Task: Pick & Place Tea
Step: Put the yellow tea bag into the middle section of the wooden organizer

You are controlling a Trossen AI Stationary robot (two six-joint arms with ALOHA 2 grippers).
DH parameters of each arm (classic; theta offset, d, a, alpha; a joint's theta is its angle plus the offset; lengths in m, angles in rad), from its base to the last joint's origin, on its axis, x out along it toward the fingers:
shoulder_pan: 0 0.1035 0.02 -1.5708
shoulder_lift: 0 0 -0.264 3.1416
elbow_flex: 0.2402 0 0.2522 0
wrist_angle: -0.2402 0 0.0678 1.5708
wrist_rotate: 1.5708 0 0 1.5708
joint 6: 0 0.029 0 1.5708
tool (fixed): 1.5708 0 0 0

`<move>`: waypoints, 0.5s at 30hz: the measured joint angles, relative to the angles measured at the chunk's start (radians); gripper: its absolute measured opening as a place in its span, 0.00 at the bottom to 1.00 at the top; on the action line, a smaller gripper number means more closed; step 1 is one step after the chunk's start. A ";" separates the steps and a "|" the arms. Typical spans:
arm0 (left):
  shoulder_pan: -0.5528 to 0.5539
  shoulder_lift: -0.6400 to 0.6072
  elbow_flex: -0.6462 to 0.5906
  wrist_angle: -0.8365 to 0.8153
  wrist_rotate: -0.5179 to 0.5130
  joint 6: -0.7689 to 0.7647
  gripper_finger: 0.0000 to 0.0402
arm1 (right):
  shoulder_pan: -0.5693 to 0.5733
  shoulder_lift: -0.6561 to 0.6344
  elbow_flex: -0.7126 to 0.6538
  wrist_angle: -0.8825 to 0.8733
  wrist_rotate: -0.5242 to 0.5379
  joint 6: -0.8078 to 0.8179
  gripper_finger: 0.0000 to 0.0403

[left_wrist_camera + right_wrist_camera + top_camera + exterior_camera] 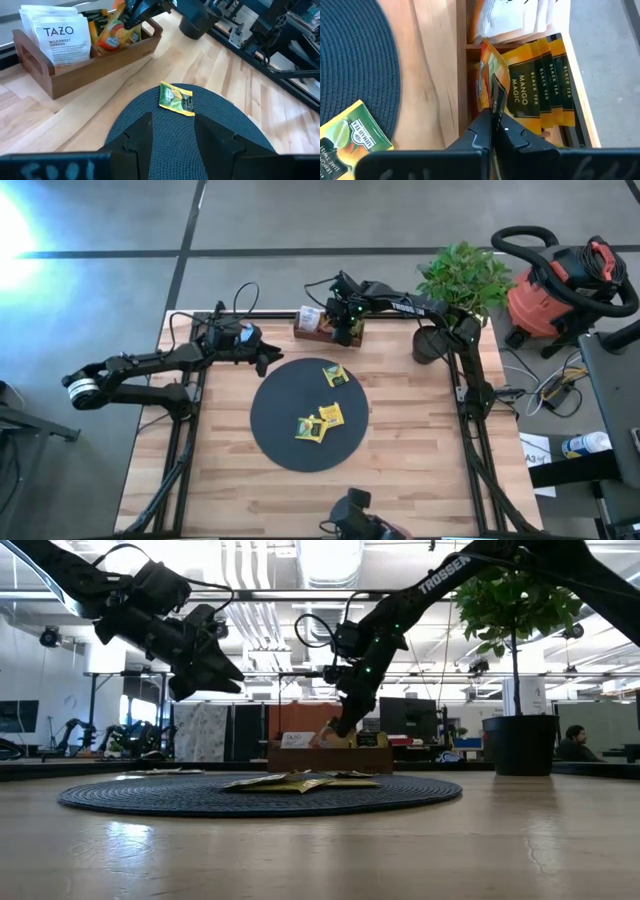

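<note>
1. The left gripper point(262, 360) is at the left of the middle in the high view, just past the left rim of the black mat point(275, 430). Its two fingers are spread apart. It holds nothing.

2. Three tea packets point(319, 423) lie flat on the mat in the high view. Two yellow ones sit close together near the middle, and one green and yellow one point(176, 98) lies alone, higher up in the picture.

3. The wooden tray point(100, 60) is at the top middle of the high view, just above the mat. It holds more packets standing on edge. In the left wrist view there is a small stack of white packets point(60, 32) at the upper left. In the right wrist view I can count four orange and black packets point(547, 82) in a row. Some more may be hidden behind, so I cannot count them all.

4. The right gripper point(492, 120) is down in the tray. Its fingers are pressed together on one orange packet point(487, 75), pinching it by its edge.

5. I think a packet is very light, thin and bendy, like paper. It will flop if it is held by one corner. It looks a little shiny, so it may slip. A pinch on the edge, not too hard, looks best to me. A tight squeeze in the middle could crush the tea bag inside.
</note>
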 joint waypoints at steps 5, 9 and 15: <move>0.000 0.000 0.000 0.000 0.000 -0.004 0.35 | 0.000 -0.009 0.000 -0.009 0.017 -0.015 0.02; -0.001 0.000 0.000 0.000 -0.020 -0.015 0.35 | 0.004 -0.013 0.024 -0.021 0.019 -0.024 0.02; -0.001 0.000 0.000 0.014 -0.053 -0.031 0.35 | 0.016 -0.006 0.091 -0.125 0.041 -0.075 0.02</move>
